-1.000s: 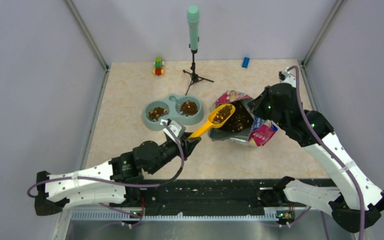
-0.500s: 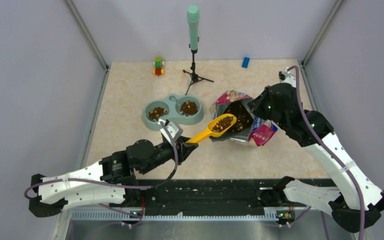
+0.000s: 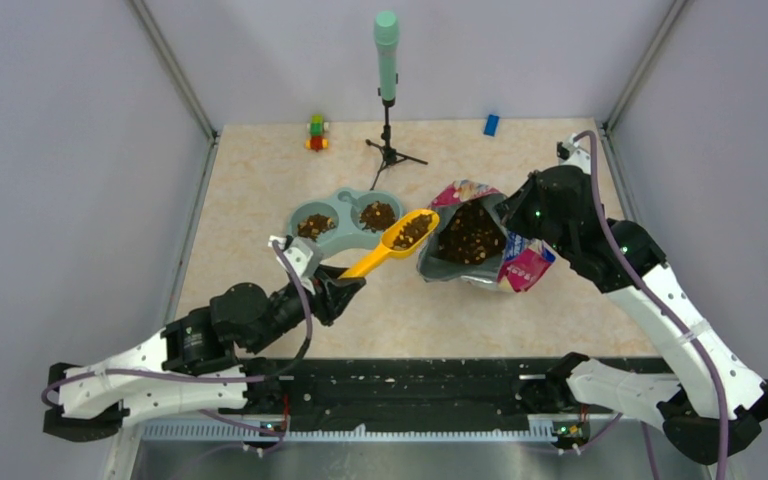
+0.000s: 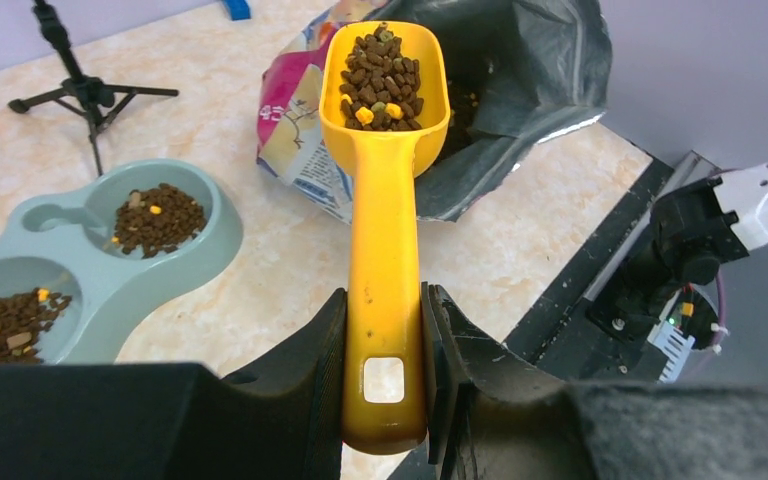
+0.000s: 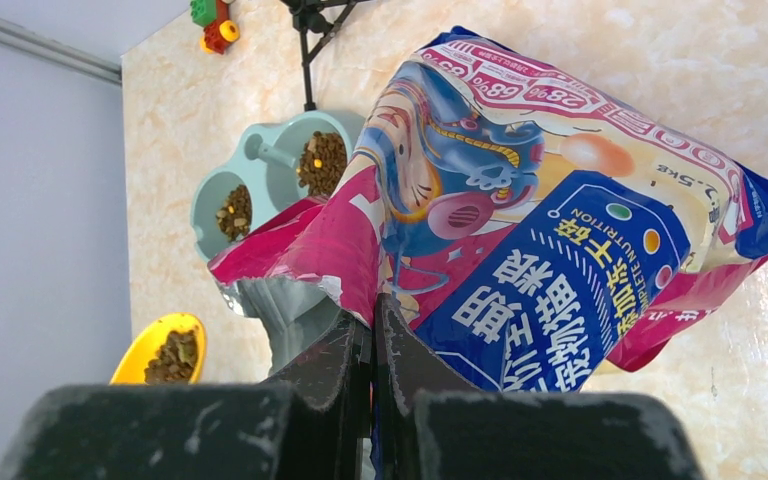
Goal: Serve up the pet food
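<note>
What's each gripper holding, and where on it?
Left gripper clamps the scoop near its handle end. Right gripper pinches the bag at the edge of its opening.

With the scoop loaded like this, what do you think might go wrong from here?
1. The scoop is heaped with pet food, and the left jaws grip only its handle end. A tilt or slip may scatter it onto the table short of the bowl.
2. The right jaws pinch just one edge of the open bag. If that grip slips, the bag could slump and spill.
</note>
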### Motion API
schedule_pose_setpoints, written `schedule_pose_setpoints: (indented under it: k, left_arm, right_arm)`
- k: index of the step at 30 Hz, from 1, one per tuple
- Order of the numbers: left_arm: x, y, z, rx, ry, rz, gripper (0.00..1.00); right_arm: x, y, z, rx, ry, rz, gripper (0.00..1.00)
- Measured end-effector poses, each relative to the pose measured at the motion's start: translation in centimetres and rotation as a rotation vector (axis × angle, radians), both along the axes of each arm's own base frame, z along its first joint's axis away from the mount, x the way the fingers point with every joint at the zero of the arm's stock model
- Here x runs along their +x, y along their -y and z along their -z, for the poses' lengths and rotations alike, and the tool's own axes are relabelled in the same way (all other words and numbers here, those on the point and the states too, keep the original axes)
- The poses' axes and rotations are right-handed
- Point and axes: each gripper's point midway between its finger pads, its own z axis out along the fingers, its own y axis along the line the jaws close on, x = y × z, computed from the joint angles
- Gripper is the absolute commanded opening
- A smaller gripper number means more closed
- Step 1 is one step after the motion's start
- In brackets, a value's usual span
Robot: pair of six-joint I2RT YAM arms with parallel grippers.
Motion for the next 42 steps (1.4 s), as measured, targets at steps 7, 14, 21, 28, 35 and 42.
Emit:
schedule_pose_setpoints:
  k: [7, 14, 21, 28, 35, 42]
  left_arm:
    - [1.2, -1.7, -0.2, -0.030, -0.020, -0.118, 0.00]
    - [4.1, -2.1, 2.1, 0.053, -0.047, -0.329, 0.00]
    - [5.7, -2.5, 4.9, 0.130, -0.087, -0.479, 0.00]
    - [7.2, -3.7, 6.7, 0.126, -0.120, -0.589, 0.00]
    - [9.7, -4.3, 10.6, 0.192, -0.183, -0.673, 0.00]
    - [11.5, -4.0, 14.1, 0.281, -0.251, -0.696, 0.00]
  right_arm:
    - [0.1, -0.1, 0.0, 0.001, 0.001, 0.000, 0.00]
    - [0.1, -0.1, 0.0, 0.001, 0.001, 0.000, 0.00]
    - [0.1, -0.1, 0.0, 0.000, 0.001, 0.000, 0.00]
    - [0.2, -0.2, 0.1, 0.001, -0.001, -0.001, 0.00]
    - [0.2, -0.2, 0.0, 0.002, 0.000, -0.002, 0.00]
    - [0.2, -0.2, 0.0, 0.002, 0.000, -0.002, 0.00]
